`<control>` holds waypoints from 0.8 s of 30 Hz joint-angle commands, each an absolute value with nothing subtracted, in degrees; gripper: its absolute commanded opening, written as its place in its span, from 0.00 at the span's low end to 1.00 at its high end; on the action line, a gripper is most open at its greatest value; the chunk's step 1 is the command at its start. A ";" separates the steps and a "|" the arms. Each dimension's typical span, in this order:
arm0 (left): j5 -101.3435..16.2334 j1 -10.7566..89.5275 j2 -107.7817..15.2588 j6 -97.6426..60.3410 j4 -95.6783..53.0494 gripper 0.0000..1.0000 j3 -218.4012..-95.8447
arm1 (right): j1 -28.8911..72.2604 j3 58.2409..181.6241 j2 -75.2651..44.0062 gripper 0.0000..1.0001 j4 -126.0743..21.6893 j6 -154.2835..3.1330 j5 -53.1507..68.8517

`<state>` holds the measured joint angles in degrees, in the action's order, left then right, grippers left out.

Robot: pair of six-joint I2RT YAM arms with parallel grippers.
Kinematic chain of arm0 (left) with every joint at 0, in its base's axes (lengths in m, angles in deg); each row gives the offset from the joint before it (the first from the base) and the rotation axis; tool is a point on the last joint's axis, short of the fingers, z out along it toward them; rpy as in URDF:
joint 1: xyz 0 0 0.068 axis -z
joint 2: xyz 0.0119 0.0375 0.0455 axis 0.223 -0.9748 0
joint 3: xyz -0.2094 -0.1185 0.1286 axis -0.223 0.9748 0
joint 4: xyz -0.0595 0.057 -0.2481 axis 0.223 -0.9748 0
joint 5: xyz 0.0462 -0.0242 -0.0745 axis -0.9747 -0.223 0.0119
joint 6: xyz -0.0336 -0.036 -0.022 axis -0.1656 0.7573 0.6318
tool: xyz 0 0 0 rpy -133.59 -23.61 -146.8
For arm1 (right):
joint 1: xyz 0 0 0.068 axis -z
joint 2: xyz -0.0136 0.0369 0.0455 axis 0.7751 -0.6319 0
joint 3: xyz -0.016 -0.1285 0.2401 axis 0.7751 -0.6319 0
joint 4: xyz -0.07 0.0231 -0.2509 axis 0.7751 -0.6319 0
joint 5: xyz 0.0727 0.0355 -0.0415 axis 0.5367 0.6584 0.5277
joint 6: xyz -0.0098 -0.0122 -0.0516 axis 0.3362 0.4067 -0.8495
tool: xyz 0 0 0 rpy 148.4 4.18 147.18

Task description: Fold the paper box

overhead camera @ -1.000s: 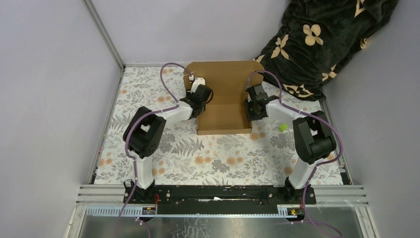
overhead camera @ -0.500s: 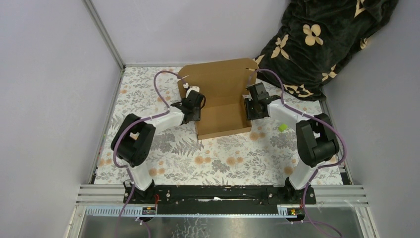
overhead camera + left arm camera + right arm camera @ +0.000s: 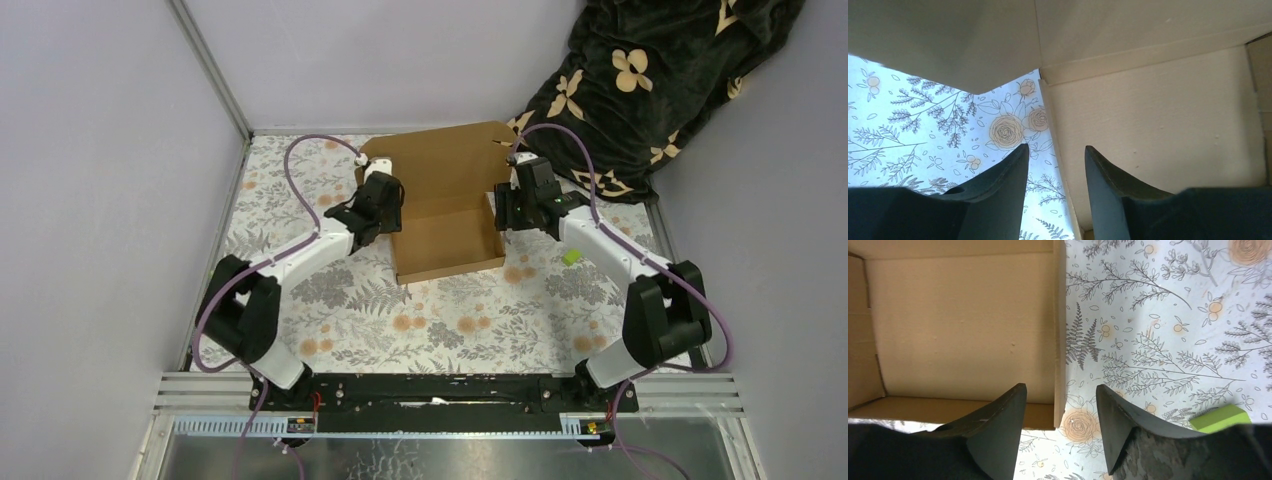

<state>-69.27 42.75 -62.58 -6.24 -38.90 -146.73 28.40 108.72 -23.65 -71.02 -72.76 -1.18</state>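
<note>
Top view: the box point(image 3: 445, 235) sits toward the back of the table, its tray formed and its rear flap raised. My left gripper point(image 3: 383, 205) is at its left wall and my right gripper point(image 3: 505, 210) at its right wall. I judge the step to be seating the side walls. I'd close both sides evenly so the box doesn't skew on the cloth point(image 3: 430, 330). The wrists hide the fingertips here.

Left wrist: the left gripper point(image 3: 1055, 147) stands apart with the wall's edge between its fingers, clamping nothing. I'd go lower before pinching. The flap overhead cuts off the far end, so I can't see any tabs.

Right wrist: the right gripper point(image 3: 1060, 386) is likewise apart, straddling the right wall without gripping it. The block point(image 3: 1220, 417) lies nearby, partly behind a finger, and I'd keep clear of it. I can't tell whether the wall's fold is locked.
</note>
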 commanded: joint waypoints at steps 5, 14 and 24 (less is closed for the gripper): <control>-66.15 42.23 -51.43 -3.18 -40.25 0.58 -145.45 | 28.09 105.62 -12.89 0.71 -72.49 -70.33 -12.67; -59.36 42.97 -41.34 2.20 -34.54 0.99 -134.93 | 29.77 100.97 -12.04 0.95 -78.61 -57.25 -36.92; -55.88 44.55 -29.75 5.72 -32.82 0.99 -125.10 | 40.34 97.39 -16.78 0.95 -76.38 -53.69 -27.34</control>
<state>-58.46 43.85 -32.46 3.86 -37.05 -126.54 35.98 97.90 -13.68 -77.97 -55.49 -30.75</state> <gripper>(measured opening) 0.986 0.932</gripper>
